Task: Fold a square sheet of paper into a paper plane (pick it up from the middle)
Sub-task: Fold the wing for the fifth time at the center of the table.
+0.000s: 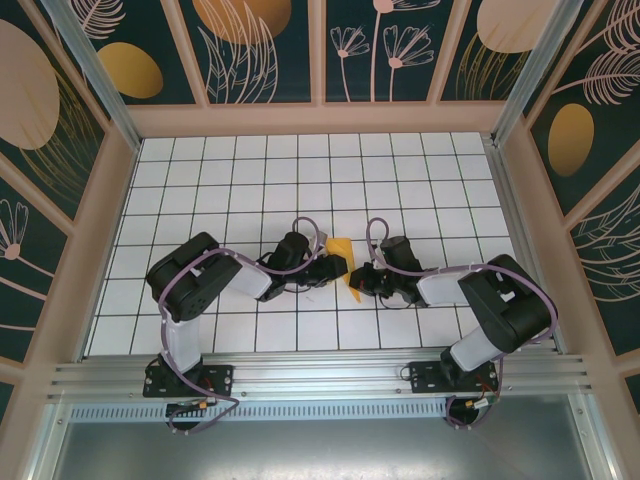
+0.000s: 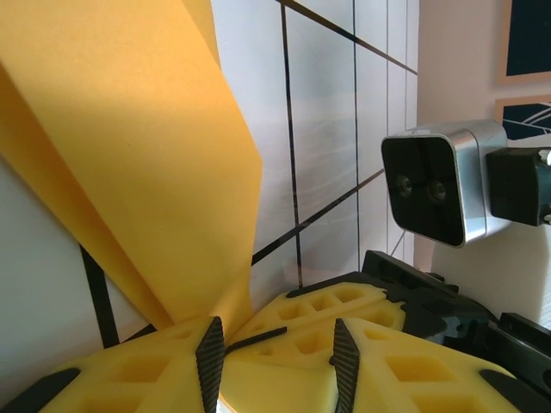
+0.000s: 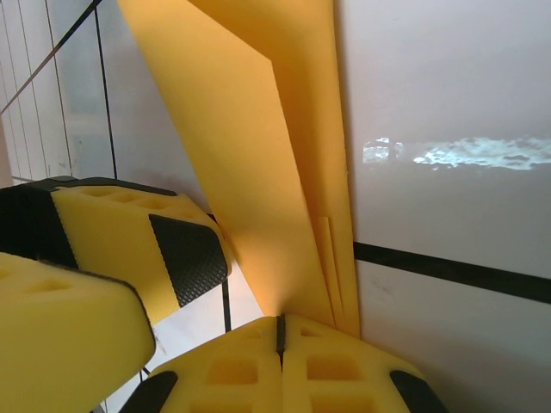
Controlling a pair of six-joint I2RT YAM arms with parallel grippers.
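Observation:
The square sheet of paper [image 1: 341, 258] is a folded orange-yellow shape standing up off the white tiles between my two grippers. My right gripper [image 1: 358, 278] is shut on its lower end; in the right wrist view the layered paper [image 3: 275, 172] rises straight out of the closed jaws of the gripper [image 3: 280, 331]. My left gripper [image 1: 325, 268] is open just to the left. In the left wrist view its jaws stand apart [image 2: 277, 344], the paper [image 2: 129, 155] rising beside the left pad and the right gripper's fingers [image 2: 336, 305] lying in the gap. Nothing is pinched by the left jaws.
The white tiled table [image 1: 250, 180] stretches behind the grippers. Wooden-framed patterned walls [image 1: 320, 115] close in the back and both sides. An aluminium rail [image 1: 320, 375] runs along the near edge by the arm bases. The right wrist camera [image 2: 435, 194] hangs close to the left gripper.

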